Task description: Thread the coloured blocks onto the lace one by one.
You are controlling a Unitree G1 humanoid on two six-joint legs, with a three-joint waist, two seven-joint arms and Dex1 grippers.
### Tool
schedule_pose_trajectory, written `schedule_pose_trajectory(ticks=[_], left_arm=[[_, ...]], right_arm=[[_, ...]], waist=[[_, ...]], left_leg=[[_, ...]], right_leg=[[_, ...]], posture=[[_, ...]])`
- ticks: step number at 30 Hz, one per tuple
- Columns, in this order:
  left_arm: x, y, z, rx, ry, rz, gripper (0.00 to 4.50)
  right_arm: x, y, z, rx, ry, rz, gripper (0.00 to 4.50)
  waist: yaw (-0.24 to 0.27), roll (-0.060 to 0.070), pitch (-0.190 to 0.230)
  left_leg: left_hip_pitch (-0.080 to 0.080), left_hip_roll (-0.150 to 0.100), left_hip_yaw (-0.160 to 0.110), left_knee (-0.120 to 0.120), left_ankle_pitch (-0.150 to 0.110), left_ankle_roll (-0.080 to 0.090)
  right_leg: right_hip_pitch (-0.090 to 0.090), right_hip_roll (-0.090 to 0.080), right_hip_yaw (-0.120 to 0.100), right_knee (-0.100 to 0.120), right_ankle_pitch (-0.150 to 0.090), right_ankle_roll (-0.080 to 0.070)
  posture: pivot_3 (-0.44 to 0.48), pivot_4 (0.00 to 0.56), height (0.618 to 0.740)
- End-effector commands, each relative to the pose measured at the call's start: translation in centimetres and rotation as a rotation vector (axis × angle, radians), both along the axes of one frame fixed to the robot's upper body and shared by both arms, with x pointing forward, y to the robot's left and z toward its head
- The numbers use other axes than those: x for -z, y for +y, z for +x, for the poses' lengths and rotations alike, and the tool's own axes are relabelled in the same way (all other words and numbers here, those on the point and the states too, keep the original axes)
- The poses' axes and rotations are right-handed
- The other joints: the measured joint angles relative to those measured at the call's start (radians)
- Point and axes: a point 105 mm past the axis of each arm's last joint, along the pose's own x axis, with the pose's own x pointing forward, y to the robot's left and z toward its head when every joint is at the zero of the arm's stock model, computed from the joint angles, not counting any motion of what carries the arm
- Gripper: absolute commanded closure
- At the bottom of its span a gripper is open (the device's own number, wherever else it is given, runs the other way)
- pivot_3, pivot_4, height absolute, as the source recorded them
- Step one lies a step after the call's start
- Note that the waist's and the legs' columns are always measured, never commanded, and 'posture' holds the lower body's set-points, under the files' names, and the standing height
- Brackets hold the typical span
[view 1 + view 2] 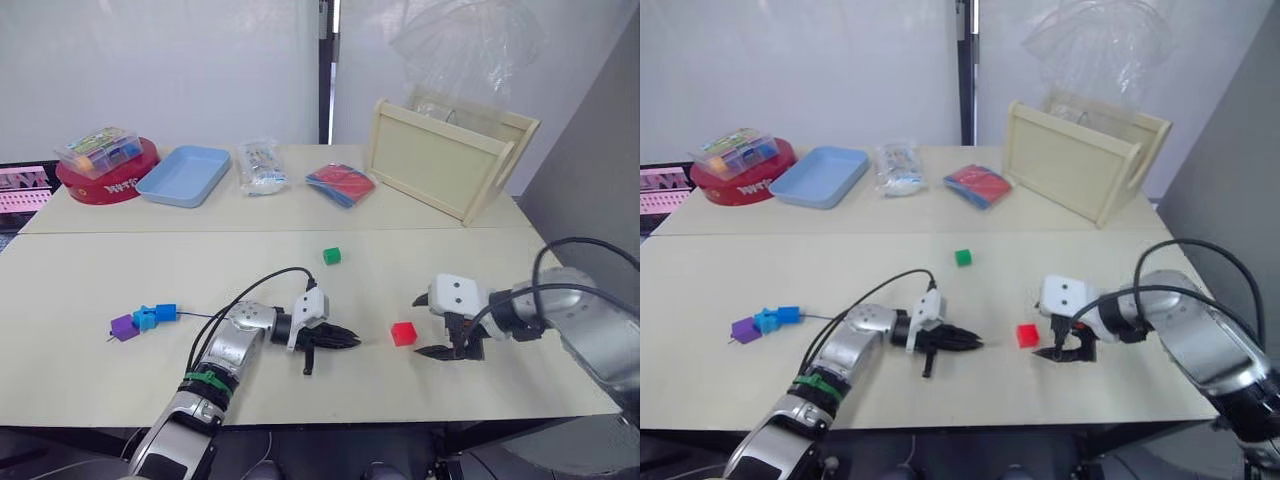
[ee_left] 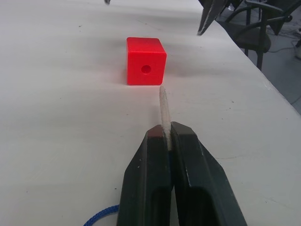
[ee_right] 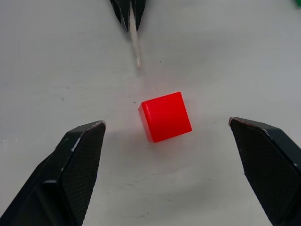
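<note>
- Lace [image 2: 164, 110]: pale stiff tip pinched between the shut black fingers of the left tool [image 1: 345, 340], jutting just past them; its long axis runs level along the counter [image 1: 120, 380] and points at the red block [image 1: 403, 333]. The dark blue string [image 1: 205, 316] trails back to the robot's left across the counter.
- Red block: lies on the counter between the two tools, apart from both; the left wrist view shows a round hole in the face turned towards the lace tip, with a gap between tip and hole.
- Right tool [image 3: 164, 169]: fingers spread wide and holding nothing, one on either side of the red block without touching it.
- Threaded blocks: purple block [image 1: 124, 327], light blue block [image 1: 145, 318] and dark blue block [image 1: 166, 312] sit side by side at the far left end of the lace.
- Green block [image 1: 332, 256]: alone on the counter, beyond the tools, well apart from them.
- Surroundings: a pale counter before a white wall; along the far edge stand a clear plastic box [image 1: 98, 150] on a red round tin [image 1: 108, 186], a light blue tray [image 1: 184, 175], a clear bag [image 1: 261, 166], a flat red-and-blue packet [image 1: 340, 184] and a wooden crate [image 1: 450, 150].
</note>
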Motion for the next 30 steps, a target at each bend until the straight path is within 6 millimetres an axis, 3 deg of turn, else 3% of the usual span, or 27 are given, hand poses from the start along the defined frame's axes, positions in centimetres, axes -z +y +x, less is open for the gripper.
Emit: schedule_pose_trajectory(ticks=[1, 9, 12, 19, 30], left_arm=[[-0.7, -0.1, -0.1, -0.007, -0.036, -0.012, 4.5], [-0.4, 0.0, -0.7, -0.014, -0.038, -0.001, 4.5], [-0.7, -0.2, -0.5, -0.017, -0.046, -0.007, 4.5], [-0.9, -0.4, -0.4, -0.015, -0.054, -0.007, 4.5], [-0.8, -2.0, 0.0, -0.017, -0.077, -0.019, 4.5]], right_arm=[[0.4, 0.8, 0.0, -0.059, 0.015, -0.067, 0.07], [1.6, 1.5, 1.3, -0.006, 0.017, -0.12, 0.07], [1.9, 1.4, 1.6, 0.02, 0.023, -0.13, 0.85], [2.1, 1.7, 1.5, 0.023, 0.029, -0.132, 3.26], [2.5, 2.1, 0.4, 0.028, 0.079, -0.108, 3.32]], waist=[[0.002, 0.0, 0.0], [0.004, 0.0, 0.0], [0.004, 0.0, 0.0], [0.003, 0.0, 0.0], [0.002, 0.0, 0.0]], left_leg=[[0.0, 0.0, 0.0, 0.0, 0.0, 0.0], [-0.001, 0.0, -0.001, 0.0, 0.0, 0.0], [-0.001, 0.0, -0.001, 0.0, 0.0, 0.0], [-0.001, 0.0, -0.001, 0.0, 0.0, 0.0], [0.0, 0.0, -0.001, 0.0, 0.0, 0.0]], right_leg=[[0.0, 0.0, 0.0, 0.0, 0.0, 0.0], [0.0, 0.0, -0.001, -0.001, 0.0, 0.0], [0.0, 0.0, -0.001, 0.0, 0.0, 0.0], [0.0, 0.0, -0.001, 0.0, 0.0, 0.0], [0.0, 0.0, -0.001, 0.0, 0.0, 0.0]], posture=[[0.0, 0.15, 0.74], [0.0, 0.15, 0.74], [0.0, 0.15, 0.74], [0.0, 0.15, 0.74], [0.0, 0.15, 0.74]])
